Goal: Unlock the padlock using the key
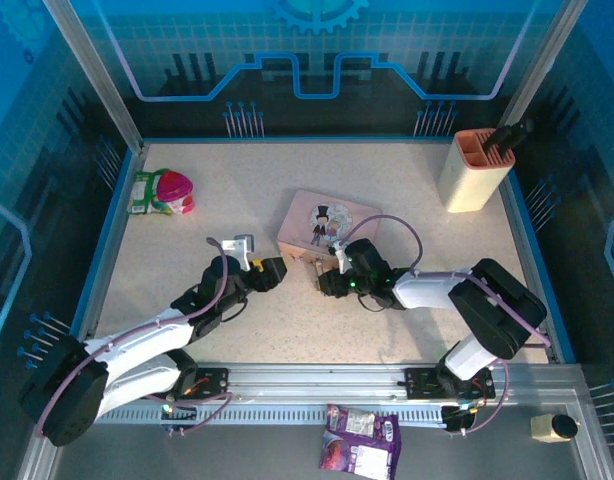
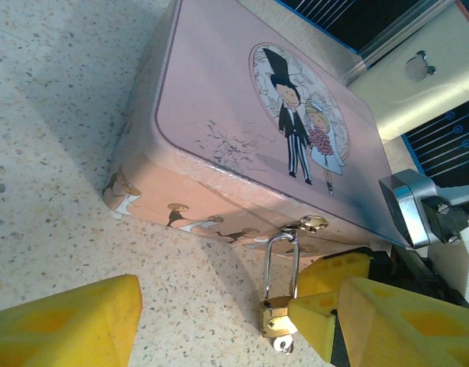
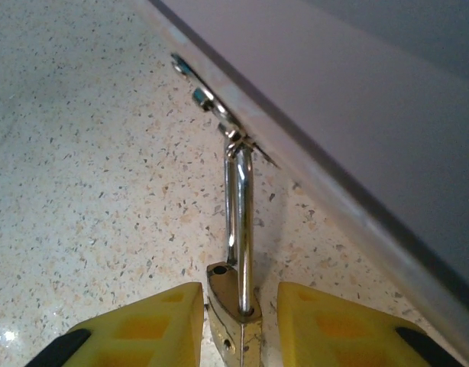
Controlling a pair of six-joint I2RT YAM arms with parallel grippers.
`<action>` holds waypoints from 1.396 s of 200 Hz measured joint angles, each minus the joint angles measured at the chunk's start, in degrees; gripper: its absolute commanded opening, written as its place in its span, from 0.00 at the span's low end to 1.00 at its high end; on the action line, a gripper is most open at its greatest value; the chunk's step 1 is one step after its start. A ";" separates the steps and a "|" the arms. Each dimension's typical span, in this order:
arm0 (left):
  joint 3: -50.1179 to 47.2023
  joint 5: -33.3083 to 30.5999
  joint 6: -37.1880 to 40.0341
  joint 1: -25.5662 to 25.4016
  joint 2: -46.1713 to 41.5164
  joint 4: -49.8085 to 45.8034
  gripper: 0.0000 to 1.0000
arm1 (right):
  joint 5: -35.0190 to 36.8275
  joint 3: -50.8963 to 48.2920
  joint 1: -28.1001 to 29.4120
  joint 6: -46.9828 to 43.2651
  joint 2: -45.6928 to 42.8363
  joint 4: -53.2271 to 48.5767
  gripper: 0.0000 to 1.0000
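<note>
Right wrist view is showing the padlock (image 3: pixel 234 325) hooked by its silvery shackle (image 3: pixel 240 206) through the hasp (image 3: pixel 233 141) on the front wall of the pink tin (image 3: pixel 357 115), with the brass body down at the speckled table (image 3: pixel 89 191). The right gripper (image 3: pixel 238 294) is flanking the brass body, with one yellow finger (image 3: pixel 143 329) just beside each face. A thin gap is showing on one side, so whether the jaws are pinching the body cannot be told. Left wrist view is showing a small silvery piece (image 2: pixel 283 345) protruding under the body; whether it is the key cannot be told. The left gripper (image 2: pixel 238 306) is standing spread wide, holding nothing, well above and to the left of the padlock and facing the tin's front. Top external view is showing both grippers at the tin's near side, mid-table.
</note>
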 measured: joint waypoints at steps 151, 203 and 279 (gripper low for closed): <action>2.78 -1.73 1.33 2.58 0.87 -7.48 0.73 | 0.24 2.36 0.13 -1.01 1.18 -4.46 0.14; 11.45 -2.86 4.00 2.71 8.57 -10.43 0.73 | 3.08 2.36 0.61 -2.67 -1.49 -8.98 0.17; 22.43 -4.59 6.80 3.17 19.45 -13.86 0.73 | 7.04 2.29 0.70 -2.82 -2.60 -11.15 0.12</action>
